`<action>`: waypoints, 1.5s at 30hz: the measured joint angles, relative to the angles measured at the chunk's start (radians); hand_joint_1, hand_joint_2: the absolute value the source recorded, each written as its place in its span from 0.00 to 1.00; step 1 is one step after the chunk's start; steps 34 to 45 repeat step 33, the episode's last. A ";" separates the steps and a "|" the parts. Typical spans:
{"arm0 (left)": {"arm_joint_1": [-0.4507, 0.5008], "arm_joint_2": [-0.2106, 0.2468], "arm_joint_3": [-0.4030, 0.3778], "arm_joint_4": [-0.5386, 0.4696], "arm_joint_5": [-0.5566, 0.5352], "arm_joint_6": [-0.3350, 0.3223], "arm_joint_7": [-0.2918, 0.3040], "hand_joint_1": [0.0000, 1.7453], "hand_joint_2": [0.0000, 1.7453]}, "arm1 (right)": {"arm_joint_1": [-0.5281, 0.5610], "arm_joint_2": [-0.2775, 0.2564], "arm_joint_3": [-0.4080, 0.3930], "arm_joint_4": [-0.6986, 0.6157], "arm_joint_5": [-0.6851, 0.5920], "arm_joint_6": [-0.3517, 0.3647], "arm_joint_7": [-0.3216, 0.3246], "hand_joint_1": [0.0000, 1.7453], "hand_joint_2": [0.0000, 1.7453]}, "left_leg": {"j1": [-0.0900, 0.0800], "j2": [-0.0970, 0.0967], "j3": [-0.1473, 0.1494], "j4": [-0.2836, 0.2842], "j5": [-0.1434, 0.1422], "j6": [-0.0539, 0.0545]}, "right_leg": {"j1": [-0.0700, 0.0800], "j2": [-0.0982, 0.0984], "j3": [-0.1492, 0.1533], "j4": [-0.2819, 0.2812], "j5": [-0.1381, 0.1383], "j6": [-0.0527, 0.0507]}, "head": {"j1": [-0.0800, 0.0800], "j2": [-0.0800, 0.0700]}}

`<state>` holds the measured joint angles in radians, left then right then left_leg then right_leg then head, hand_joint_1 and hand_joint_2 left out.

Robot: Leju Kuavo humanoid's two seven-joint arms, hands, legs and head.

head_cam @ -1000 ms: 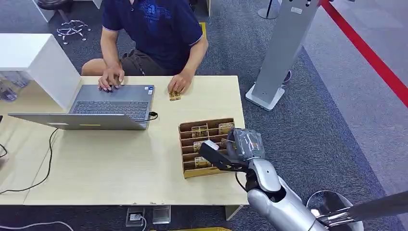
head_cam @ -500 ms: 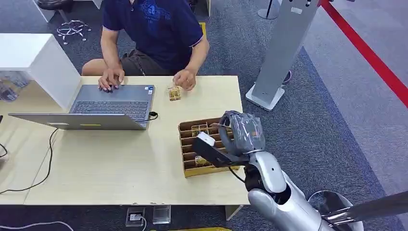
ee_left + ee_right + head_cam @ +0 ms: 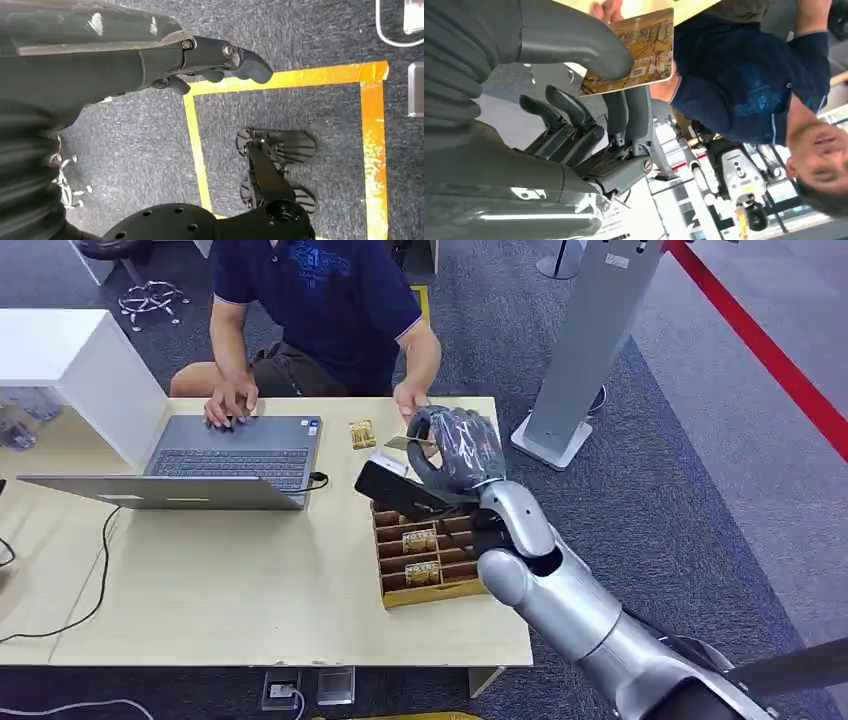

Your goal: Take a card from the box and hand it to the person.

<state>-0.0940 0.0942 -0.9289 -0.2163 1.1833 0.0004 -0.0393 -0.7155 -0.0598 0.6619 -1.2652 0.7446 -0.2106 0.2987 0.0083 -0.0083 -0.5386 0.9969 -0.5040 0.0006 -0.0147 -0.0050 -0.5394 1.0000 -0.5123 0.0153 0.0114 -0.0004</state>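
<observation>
The brown slotted card box [image 3: 392,589] lies on the wooden table [image 3: 220,590] near its right edge, with several gold cards in its slots. My right hand [image 3: 455,450] is raised beyond the box and pinches a gold-brown card [image 3: 398,443] between thumb and fingers. The right wrist view shows the same card [image 3: 634,52] under the thumb of my right hand [image 3: 574,115], held out toward the person [image 3: 744,75]. The person's hand [image 3: 410,397] is just behind the card, close to it. My left hand [image 3: 215,55] hangs over the floor, holding nothing.
A second gold card [image 3: 362,434] lies on the table by the laptop [image 3: 230,455], where the person's other hand [image 3: 230,400] rests. A white cabinet [image 3: 80,370] stands at the far left. A grey pillar [image 3: 590,340] rises right of the table. A black cable [image 3: 95,570] crosses the left side.
My right hand rose from the box with a card and moved forward toward the person. The person's hand left the card on the table and came toward mine.
</observation>
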 joint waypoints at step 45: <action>0.000 0.000 0.000 0.000 0.010 0.002 0.013 0.00 0.00 | -0.131 0.182 0.103 0.509 0.001 -0.065 -0.047 0.00 1.00 | 0.000 0.000 0.000 0.000 0.000 0.000 | 0.000 0.000 -0.001 0.000 0.000 0.000 | 0.000 0.000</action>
